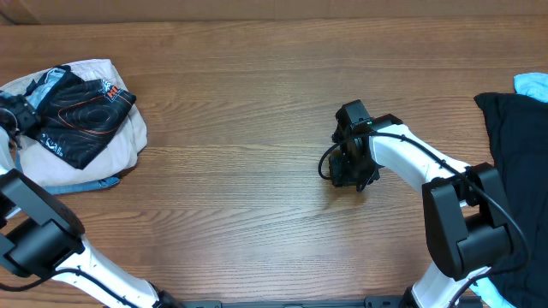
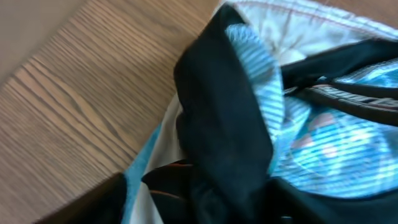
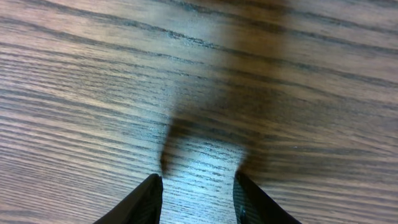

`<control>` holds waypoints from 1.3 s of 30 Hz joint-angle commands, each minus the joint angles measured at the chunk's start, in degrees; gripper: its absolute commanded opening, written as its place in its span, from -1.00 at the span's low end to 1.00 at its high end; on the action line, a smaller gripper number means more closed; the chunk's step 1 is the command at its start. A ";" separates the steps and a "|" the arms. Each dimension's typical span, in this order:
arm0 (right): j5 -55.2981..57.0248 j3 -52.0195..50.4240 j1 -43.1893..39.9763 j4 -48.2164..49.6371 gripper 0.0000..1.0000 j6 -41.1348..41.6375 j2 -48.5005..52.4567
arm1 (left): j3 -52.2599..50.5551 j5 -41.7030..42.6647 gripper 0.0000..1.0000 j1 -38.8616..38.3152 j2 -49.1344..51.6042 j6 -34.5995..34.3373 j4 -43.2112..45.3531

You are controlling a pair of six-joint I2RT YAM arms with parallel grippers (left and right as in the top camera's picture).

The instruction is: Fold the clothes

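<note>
brown wood-grain table (image 1: 257, 103) fills the overhead view, and the right gripper (image 3: 198, 202) near its middle serves as the landmark. it points down at the wood. in the right wrist view its two dark fingers (image 3: 140, 202) stand a moderate gap apart with only bare grain between them, holding nothing.

far to the left of that gripper, at the table's left edge, lies a rumpled white garment (image 1: 128, 141) with a pale blue trim. the black sports top (image 1: 81, 115), with its thin orange contour lines and a small red-white logo, lies bunched on top of it. the left gripper (image 1: 13, 115) sits at the far side of this pile from the right gripper, right against the cloth. its jaws are wide open, but i cannot tell whether they hold any fabric. its wrist camera shows, from very close, a fold of black fabric (image 2: 224, 124) over pale blue striped fabric (image 2: 336, 155), with white cloth behind.

to the right of the right gripper, past its own arm, a plain black garment (image 1: 514, 171) lies at the table's right edge, with a bit of light blue cloth (image 1: 533, 85) at its far corner.
</note>
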 commanded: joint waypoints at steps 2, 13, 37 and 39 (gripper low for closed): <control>0.96 -0.59 -0.50 -0.44 -0.18 -0.13 0.20 | 2.93 4.22 0.72 0.15 -0.44 0.37 0.09; 0.96 -0.59 -0.50 -0.28 -0.11 -0.13 0.20 | 15.67 14.82 1.00 -0.37 -13.07 -0.79 -8.83; 0.52 26.82 -1.01 0.81 1.00 -0.15 0.13 | 16.31 11.80 1.00 -41.66 -17.53 7.63 -29.59; 1.14 30.18 -1.27 -3.41 1.00 -0.55 0.11 | 16.31 10.43 1.00 -42.27 -17.66 7.58 -31.76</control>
